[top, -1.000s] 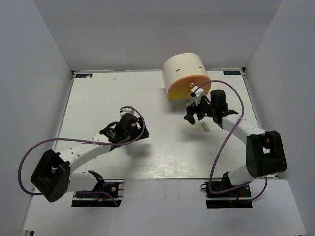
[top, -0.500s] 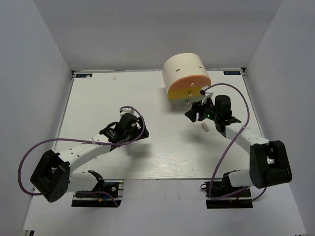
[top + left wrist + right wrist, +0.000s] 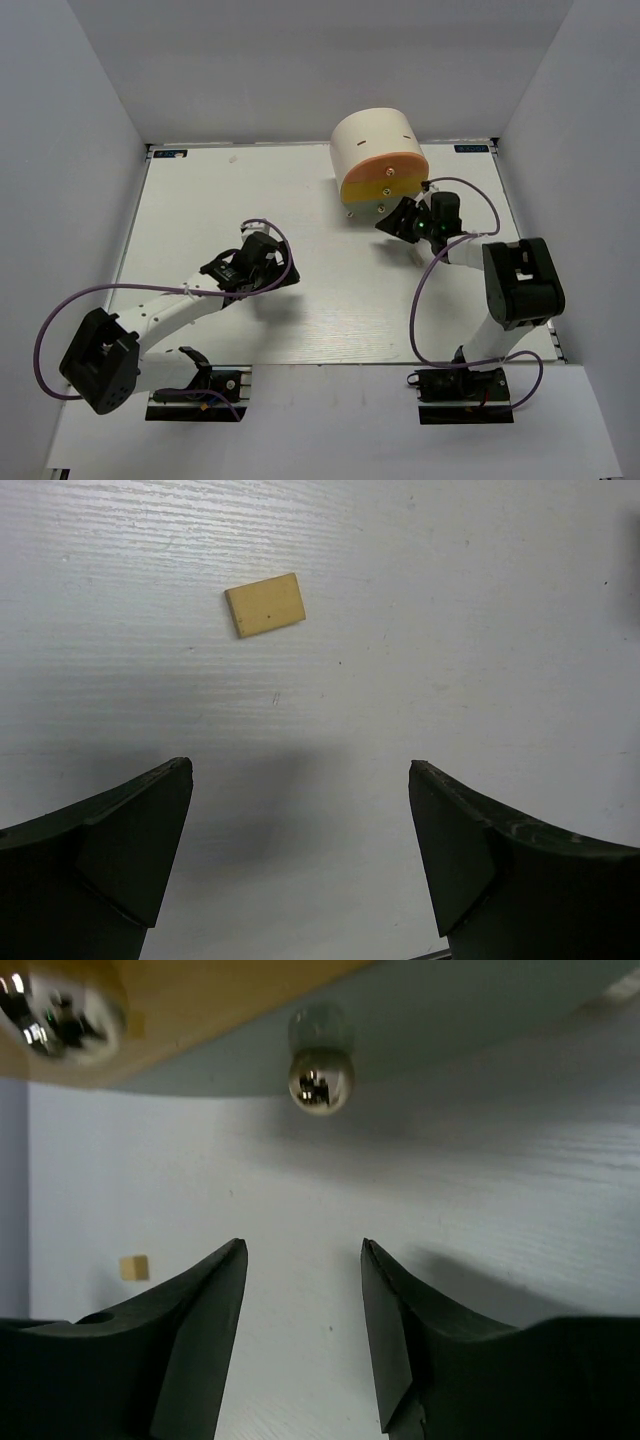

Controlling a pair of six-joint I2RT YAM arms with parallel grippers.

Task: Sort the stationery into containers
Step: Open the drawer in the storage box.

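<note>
A cream drum-shaped unit (image 3: pixel 372 140) stands at the back right, with an orange drawer (image 3: pixel 385 167) over a yellow drawer (image 3: pixel 380 190) on its front. My right gripper (image 3: pixel 397 217) is open and empty just in front of the green drawer below the yellow one. In the right wrist view its gripper (image 3: pixel 303 1252) points under the yellow drawer (image 3: pixel 210 995), with one chrome knob (image 3: pixel 58 1002) at the top left and a chrome ball (image 3: pixel 320 1080) ahead. My left gripper (image 3: pixel 256 266) is open and empty at mid-table. In the left wrist view its gripper (image 3: pixel 300 772) hovers short of a tan eraser (image 3: pixel 265 605). That eraser also shows far off in the right wrist view (image 3: pixel 134 1267). No pens or highlighters are in view.
The white table (image 3: pixel 230 200) is enclosed by grey walls on three sides. Purple cables loop from both arms. The right arm's elbow (image 3: pixel 520 285) is folded near the table's right edge.
My right gripper has moved closer to the green drawer's front and its elbow has folded in. The left arm has barely moved.
</note>
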